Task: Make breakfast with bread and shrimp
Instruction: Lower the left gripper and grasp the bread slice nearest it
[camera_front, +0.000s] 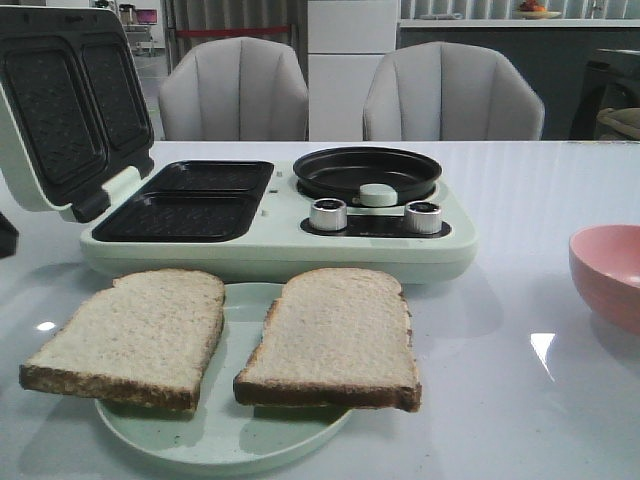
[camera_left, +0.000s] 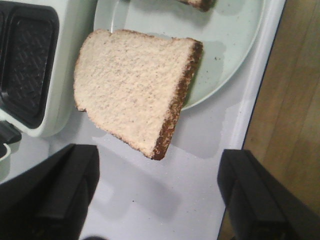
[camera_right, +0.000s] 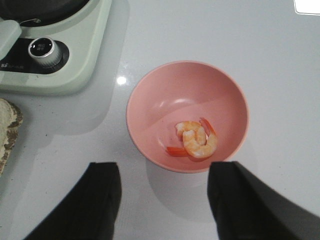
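Two slices of bread lie side by side on a pale green plate (camera_front: 240, 440): the left slice (camera_front: 135, 335) overhangs the plate's rim, the right slice (camera_front: 335, 335) overhangs it too. In the left wrist view the left slice (camera_left: 132, 87) lies ahead of my open left gripper (camera_left: 160, 195), whose jaws hold nothing. The shrimp (camera_right: 197, 140), curled and orange-marked, sits in a pink bowl (camera_right: 165, 100). My right gripper (camera_right: 162, 200) hangs open over the table just short of that bowl. Only the tip of my left gripper shows in the front view.
A pale green breakfast maker (camera_front: 280, 235) stands behind the plate, its sandwich lid (camera_front: 65, 110) raised, two dark grill wells (camera_front: 190, 200) exposed, a round black pan (camera_front: 365, 170) and two knobs (camera_front: 375, 215) at its right. The pink bowl (camera_front: 610, 275) sits at the right edge. Two chairs stand beyond the table.
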